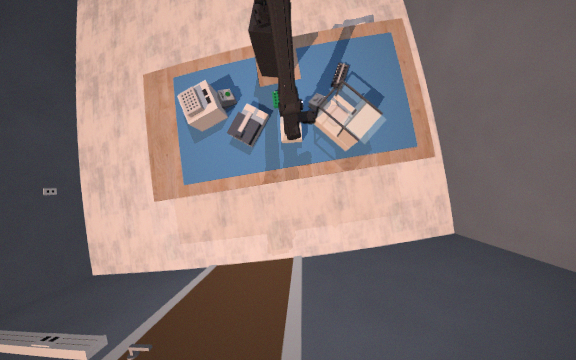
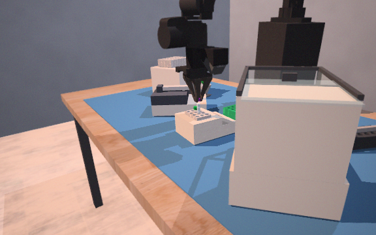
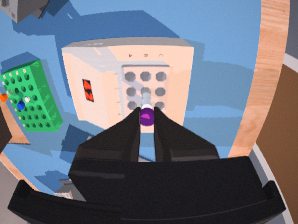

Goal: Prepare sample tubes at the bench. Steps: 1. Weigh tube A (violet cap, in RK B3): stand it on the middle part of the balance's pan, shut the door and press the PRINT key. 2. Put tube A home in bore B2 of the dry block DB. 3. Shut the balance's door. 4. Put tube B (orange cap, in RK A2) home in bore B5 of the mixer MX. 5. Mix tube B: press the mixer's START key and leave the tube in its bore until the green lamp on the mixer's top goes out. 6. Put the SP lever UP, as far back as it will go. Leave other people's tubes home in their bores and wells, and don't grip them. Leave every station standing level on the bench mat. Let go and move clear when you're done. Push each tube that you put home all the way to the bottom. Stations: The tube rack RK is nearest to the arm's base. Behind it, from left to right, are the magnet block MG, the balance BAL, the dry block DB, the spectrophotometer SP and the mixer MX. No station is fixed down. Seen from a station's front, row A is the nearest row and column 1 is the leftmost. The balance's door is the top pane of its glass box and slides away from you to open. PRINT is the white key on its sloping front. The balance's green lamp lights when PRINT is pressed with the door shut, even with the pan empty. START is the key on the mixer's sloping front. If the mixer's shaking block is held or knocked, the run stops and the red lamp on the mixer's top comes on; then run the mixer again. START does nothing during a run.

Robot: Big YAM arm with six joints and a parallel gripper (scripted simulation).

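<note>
My gripper (image 2: 199, 100) (image 3: 147, 113) is shut on tube A by its violet cap (image 2: 199, 99) (image 3: 147, 117). The tube is upright over the dry block (image 2: 185, 128) (image 3: 175, 55); its lower end meets the bore plate near the middle bores, and whether it is inside one is unclear. The balance (image 1: 343, 139) (image 2: 292, 147) has its top pane apparently slid back over the rear housing. In the wrist view, the orange cap (image 3: 4, 98) shows at the green rack (image 3: 47, 107). The mixer (image 1: 208, 116) stands at the far left of the top view.
The spectrophotometer (image 1: 240, 135) (image 2: 169, 98) stands between dry block and mixer; its light lever (image 1: 246, 120) looks low. The dark magnet block (image 1: 340, 75) (image 2: 371, 140) is beside the balance. A blue cap (image 3: 20, 106) shows on the rack. The tall balance box stands close to the arm.
</note>
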